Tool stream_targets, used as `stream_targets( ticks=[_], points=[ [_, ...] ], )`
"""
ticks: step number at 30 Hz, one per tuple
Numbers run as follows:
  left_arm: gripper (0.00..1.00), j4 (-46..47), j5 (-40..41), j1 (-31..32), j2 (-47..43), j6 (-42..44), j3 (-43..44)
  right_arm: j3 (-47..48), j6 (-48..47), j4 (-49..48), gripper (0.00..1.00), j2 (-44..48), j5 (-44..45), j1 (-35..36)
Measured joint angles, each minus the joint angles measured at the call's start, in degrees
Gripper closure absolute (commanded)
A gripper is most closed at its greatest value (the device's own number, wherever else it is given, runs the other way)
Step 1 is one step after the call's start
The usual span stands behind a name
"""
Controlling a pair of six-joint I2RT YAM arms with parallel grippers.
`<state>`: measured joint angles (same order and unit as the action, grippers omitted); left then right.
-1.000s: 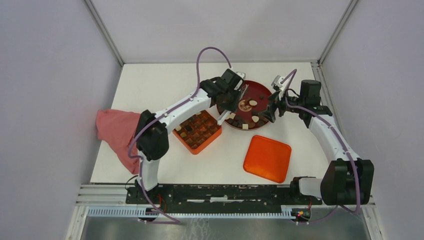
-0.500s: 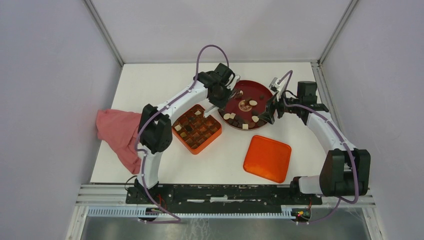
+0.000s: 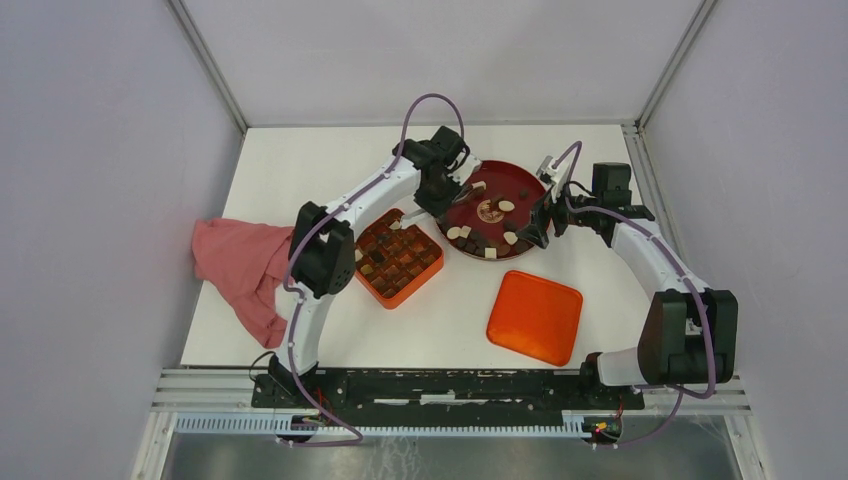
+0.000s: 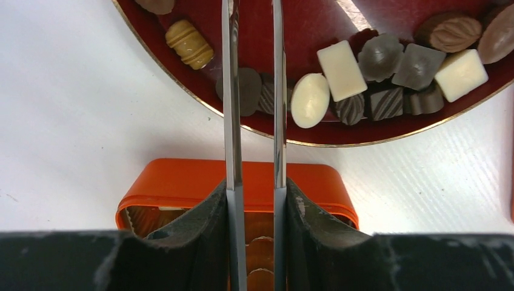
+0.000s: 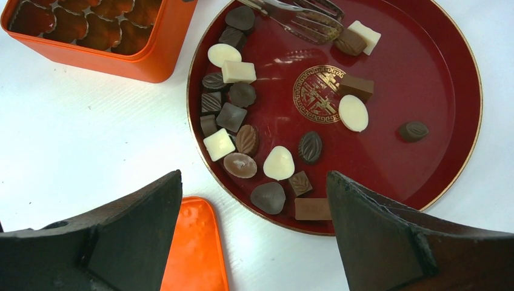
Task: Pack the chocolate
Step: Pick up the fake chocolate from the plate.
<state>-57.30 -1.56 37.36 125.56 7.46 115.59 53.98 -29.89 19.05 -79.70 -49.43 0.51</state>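
White tabletop (image 3: pixel 300 170), walled in grey on the left, far and right sides, is lying open across its far-left quarter and along the near strip in front of the arm bases.

- Pink cloth (image 3: pixel 235 262): draping over the table's left edge.
- Orange box (image 5: pixel 139 63): sitting left of the plate, a narrow band of bare table separating the two. Its cells are lined with brown cups, and several are showing pieces in the top view.
- Orange lid (image 3: pixel 535 316): lying flat on the near side of the plate, apart from it.
- Dark-red plate (image 5: pixel 424 36): sitting at table centre, gold emblem in the middle, its far-right half mostly bare.
- Chocolate (image 5: pixel 232 116): resting mostly on the plate, crowding the side towards the box. Pieces are dark brown, mid brown and cream, in square, oval, leaf and flower shapes.
- Left gripper (image 4: pixel 254 206): clamping a pair of metal tongs (image 4: pixel 230 91), whose tips are reaching over the plate's left part. Whether they are pinching a piece cannot be told.
- Right gripper (image 5: pixel 253 182): spreading wide over the plate's near rim, holding nothing.
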Motion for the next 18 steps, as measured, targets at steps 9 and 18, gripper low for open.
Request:
stream_targets(
  ticks=[9, 18],
  points=[
    [0.59, -0.3, 0.0, -1.7, 0.8, 0.3, 0.2, 0.2, -0.2, 0.3, 0.06, -0.3, 0.0, 0.0],
    [0.55, -0.5, -0.2, -1.7, 2.6, 0.3, 2.4, 0.2, -0.5, 0.4, 0.06, -0.5, 0.0, 0.0]
  ],
)
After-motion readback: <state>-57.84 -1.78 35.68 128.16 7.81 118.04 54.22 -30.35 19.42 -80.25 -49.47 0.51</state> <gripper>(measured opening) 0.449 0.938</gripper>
